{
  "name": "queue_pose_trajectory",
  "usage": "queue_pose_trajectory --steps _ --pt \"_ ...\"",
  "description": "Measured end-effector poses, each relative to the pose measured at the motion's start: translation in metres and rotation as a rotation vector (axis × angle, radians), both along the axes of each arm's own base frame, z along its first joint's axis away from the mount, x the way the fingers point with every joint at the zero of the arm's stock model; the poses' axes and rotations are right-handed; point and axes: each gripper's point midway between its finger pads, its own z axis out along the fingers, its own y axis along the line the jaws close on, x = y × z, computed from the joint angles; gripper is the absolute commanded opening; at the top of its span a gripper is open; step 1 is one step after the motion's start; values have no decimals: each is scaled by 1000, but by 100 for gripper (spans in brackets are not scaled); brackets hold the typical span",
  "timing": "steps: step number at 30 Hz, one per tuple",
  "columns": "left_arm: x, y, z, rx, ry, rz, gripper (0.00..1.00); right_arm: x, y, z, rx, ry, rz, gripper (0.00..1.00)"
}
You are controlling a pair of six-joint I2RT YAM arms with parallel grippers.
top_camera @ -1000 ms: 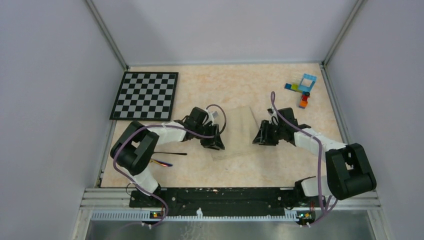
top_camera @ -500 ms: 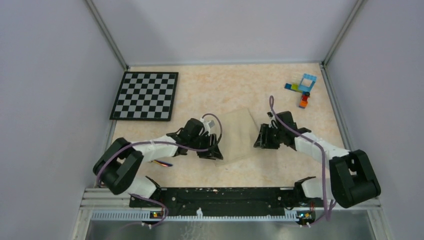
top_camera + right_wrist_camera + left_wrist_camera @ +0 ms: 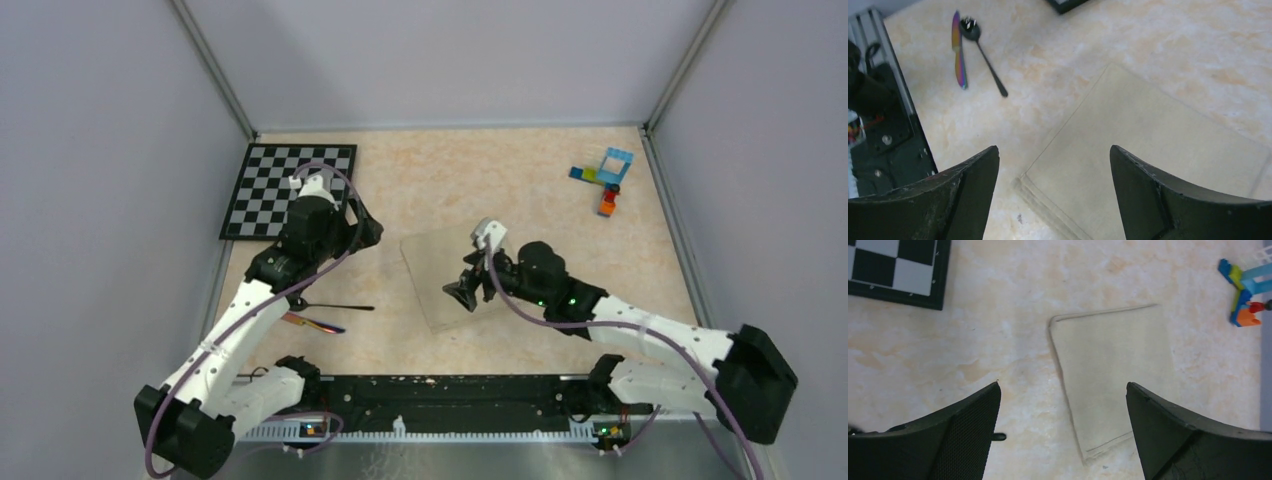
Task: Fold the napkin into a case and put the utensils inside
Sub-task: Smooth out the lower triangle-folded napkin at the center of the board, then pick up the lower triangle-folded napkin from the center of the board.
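napkin [image 3: 430, 268] part-hidden, chequered board [image 3: 895, 270] — cropped

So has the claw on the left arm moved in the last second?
Yes. The left gripper has left the napkin's left edge and moved away from the arm bases, to the near right corner of the chequered board.

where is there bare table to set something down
Widest bare stretch: the far middle of the table, between the chequered board and the toy bricks, beyond the napkin. A smaller patch lies right of the napkin, nearer than the bricks. Crowded: the utensils by the left arm, and the napkin's near part under the right gripper.
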Motion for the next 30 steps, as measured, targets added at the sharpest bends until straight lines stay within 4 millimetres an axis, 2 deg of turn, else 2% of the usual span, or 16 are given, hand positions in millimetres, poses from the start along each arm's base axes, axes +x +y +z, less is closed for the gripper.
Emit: queue_pose_trajectory --steps 2,8,12,15,19,21,25,30 --pt "0 14 -10 28 41 47 99 -7 14 -22 -73 -20 58 80" --pt "-7 17 -28 40 111 52 99 -40 46 -91 -348 -86 242 80" --pt "-13 17 -42 36 151 52 99 -43 59 -114 -487 -58 227 77" --pt "-17 18 -52 38 177 50 99 -34 74 -123 -562 69 114 67" --pt "-20 24 -63 52 200 76 99 -22 97 -135 -622 274 -72 64" --pt "-18 31 -66 56 206 106 99 -32 97 -142 -644 347 -127 61" --pt "-20 30 -63 48 197 101 99 -57 79 -163 -740 468 -229 56" --pt "-21 31 -64 47 195 101 99 -64 65 -175 -799 522 -304 53"
